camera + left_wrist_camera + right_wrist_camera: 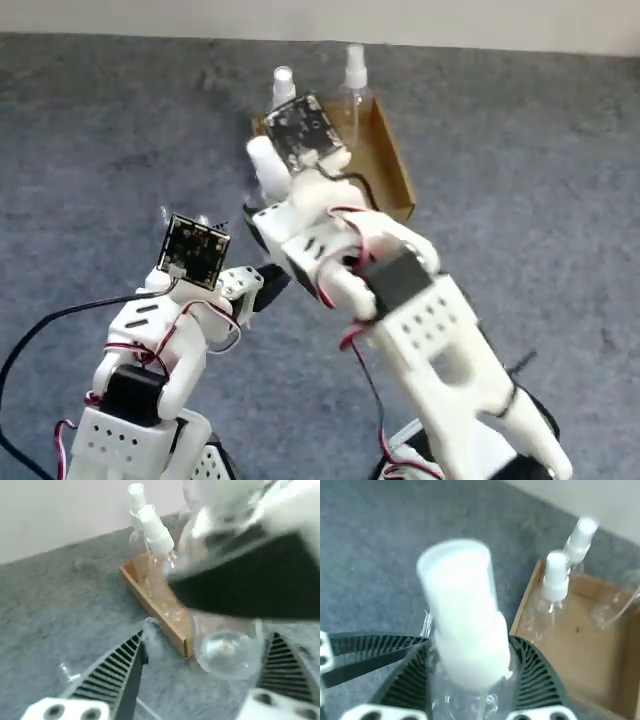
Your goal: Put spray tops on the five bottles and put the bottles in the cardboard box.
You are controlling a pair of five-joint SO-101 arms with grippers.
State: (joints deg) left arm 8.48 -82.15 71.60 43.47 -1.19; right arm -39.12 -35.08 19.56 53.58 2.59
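Note:
My right gripper (470,680) is shut on a clear bottle with a white spray top (462,615), held upright just beside the cardboard box (580,630). In the high view that bottle (268,168) stands at the box's (385,165) left edge. My left gripper (200,675) is open, and the held bottle's round base (225,652) hangs just beyond its fingers (120,672). Inside the box stand three capped bottles (554,587) (580,532), also visible in the left wrist view (150,525).
Grey carpet (120,150) covers the table all round. The box sits at the far middle, close to the back wall. My left arm (150,340) is low at the front left, with cables trailing off it; the right arm (420,320) crosses the middle.

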